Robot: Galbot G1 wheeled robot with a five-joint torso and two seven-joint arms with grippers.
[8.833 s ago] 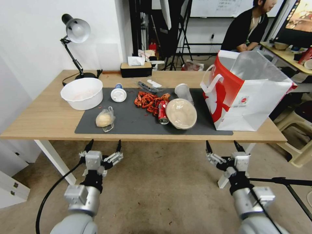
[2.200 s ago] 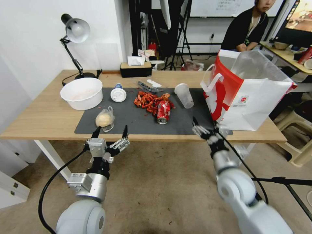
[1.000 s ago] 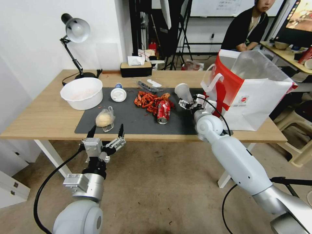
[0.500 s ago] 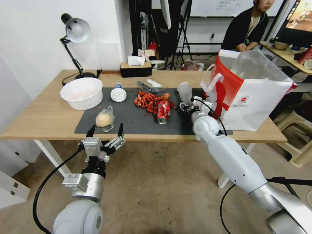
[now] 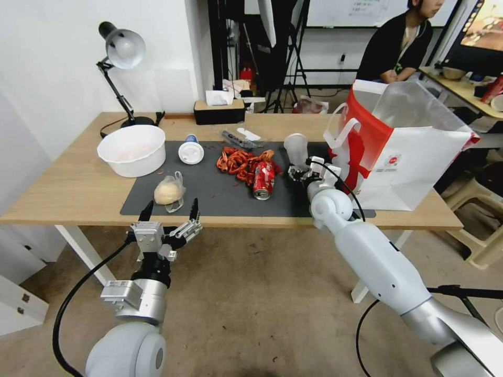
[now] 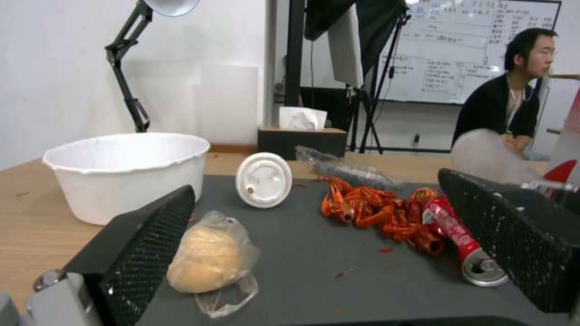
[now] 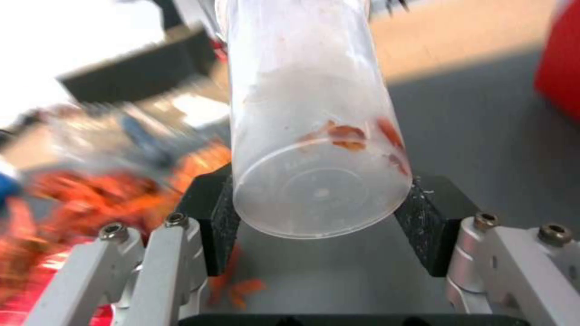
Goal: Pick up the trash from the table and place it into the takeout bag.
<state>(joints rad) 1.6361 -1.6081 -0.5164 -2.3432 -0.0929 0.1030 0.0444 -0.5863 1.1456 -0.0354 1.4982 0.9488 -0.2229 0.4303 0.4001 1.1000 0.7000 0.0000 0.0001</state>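
The table [image 5: 78,188] carries a dark grey mat [image 5: 220,193] with the trash spread over it, and the takeout bag [image 5: 403,152] stands open at its right end, just beside the right arm. The step in hand appears to be carrying the clear plastic cup [image 5: 296,148] to that bag. To do it well, the cup's thin wall wants only a light squeeze, and it should be raised above the bag's rim and loop handles before crossing over, so the clear liner is not snagged.

The right arm reaches forward over the table edge, its wrist beside the bag's red panel. The right tool [image 7: 320,213] has its pads closed against both sides of the cup near its base; the cup looks lifted clear of the mat and tilted, with red scraps inside. The left arm waits in front of the near table edge, the left tool [image 5: 170,212] spread wide and empty, facing the bagged bun [image 6: 208,258]. The red soda can [image 5: 263,180] lies on its side beside the crayfish shells [image 5: 238,159].
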